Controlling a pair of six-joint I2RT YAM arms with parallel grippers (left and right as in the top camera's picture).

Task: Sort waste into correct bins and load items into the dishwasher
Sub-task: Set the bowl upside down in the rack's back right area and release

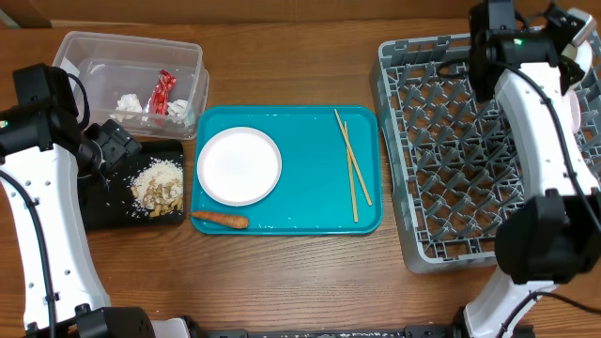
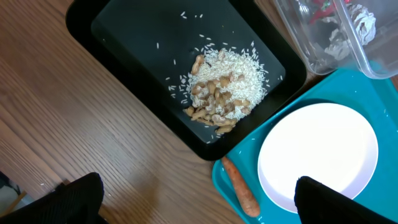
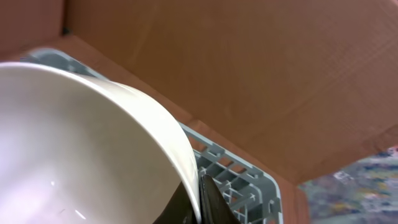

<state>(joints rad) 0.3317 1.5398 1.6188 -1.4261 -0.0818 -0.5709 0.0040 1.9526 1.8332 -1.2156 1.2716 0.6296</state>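
At the near edge of the teal tray, the carrot lies right along the lip, apart from the plate.

Left gripper: fingers spread wide and holding nothing. It hangs over the black tray.
- Risk: a descent for the carrot could strike the raised lip or the plate rim. Being round, the carrot may roll off a finger.
- Food scraps sit in the black tray with loose grains around them. A low pass could sweep grains onto the wood.

Chopsticks lie flat on the teal tray, crossing near their far ends. They are thin, so probably hard to pinch together.

Far left: the clear tub holds the red wrapper and the paper ball.

Far right: the right gripper is clenched on the rim of a white bowl, tilted above the far corner of the dish rack.
- Risk: with only a thin-edge pinch, the bowl may pivot or slip.
- If let go this near the corner, it could catch a peg or tip over the wall.

Hard to make out:
- The right arm covers the bowl and fingers from overhead.
- The wrist view shows pegs under the bowl, but its height cannot be judged.
- The left wrist view has a finger over part of the plate.
- I cannot tell whether the arm hides any dishes in the rack.
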